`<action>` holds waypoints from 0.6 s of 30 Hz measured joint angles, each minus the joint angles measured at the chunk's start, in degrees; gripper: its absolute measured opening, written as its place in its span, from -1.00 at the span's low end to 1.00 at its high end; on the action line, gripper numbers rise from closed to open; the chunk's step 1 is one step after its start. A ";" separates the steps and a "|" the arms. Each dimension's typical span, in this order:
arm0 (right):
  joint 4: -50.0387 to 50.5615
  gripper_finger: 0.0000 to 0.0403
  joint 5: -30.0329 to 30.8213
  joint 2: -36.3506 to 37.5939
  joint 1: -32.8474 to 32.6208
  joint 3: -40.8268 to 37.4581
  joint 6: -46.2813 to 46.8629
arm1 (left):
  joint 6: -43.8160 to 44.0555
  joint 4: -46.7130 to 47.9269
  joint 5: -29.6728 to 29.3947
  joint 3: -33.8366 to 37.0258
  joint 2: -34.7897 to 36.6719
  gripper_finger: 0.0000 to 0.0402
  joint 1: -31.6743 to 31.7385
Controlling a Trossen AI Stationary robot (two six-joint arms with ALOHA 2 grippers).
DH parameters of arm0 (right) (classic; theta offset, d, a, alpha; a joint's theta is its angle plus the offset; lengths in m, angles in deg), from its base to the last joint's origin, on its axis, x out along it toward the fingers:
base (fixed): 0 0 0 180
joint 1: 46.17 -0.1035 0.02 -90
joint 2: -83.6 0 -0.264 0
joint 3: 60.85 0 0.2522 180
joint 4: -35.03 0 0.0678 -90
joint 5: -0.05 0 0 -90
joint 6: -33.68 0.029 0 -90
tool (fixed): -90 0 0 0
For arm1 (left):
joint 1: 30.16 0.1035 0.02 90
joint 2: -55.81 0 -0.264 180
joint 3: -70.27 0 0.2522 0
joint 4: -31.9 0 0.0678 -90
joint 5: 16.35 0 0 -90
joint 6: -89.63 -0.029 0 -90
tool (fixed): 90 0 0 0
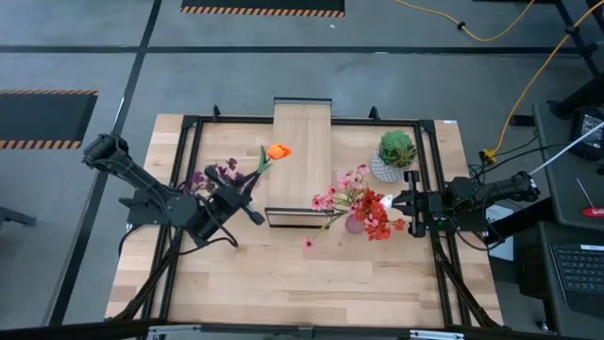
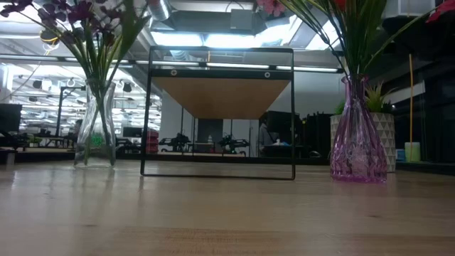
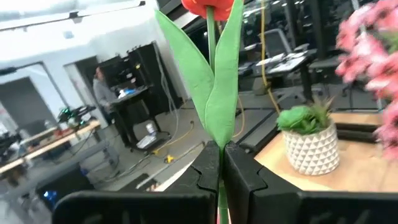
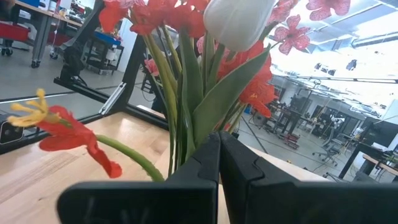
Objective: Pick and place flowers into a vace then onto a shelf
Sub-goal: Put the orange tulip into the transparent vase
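Left claw (image 3: pixel 221 163) is clamped tight on the orange tulip (image 1: pixel 277 151) stem, beside the shelf (image 1: pixel 300 161). Right claw (image 4: pixel 219 155) is closed on the white bud (image 4: pixel 238 22) stem at the pink vase (image 2: pixel 357 141).

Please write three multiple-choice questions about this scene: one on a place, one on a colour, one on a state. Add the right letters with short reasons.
1. Where does the potted plant stand? A. on the shelf top B. in a vase C. on the table beside the shelf
2. What colour is the vase holding the red blooms? A. purple-pink B. white C. black
3. How is the left claw? A. open and empty B. shut on the orange tulip's stem C. gripping a vase
Key: C, its pot sits on wood next to the shelf; A, tinted glass; B, fingers pinch the green stem.
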 joint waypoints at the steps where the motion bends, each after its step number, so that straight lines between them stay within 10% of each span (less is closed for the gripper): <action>1: 0.00 -0.95 0.00 0.00 -0.02 0.00 0.00 | 0.55 -0.63 -0.55 1.23 0.43 -0.99 0.04; 9: 0.05 -0.95 0.00 0.00 -0.01 0.00 -0.02 | 0.33 -11.86 0.14 8.14 2.27 -0.99 1.22; 18: 0.10 -0.95 0.39 0.00 0.00 0.00 -0.04 | -12.31 -34.14 18.43 12.81 2.27 -0.99 1.37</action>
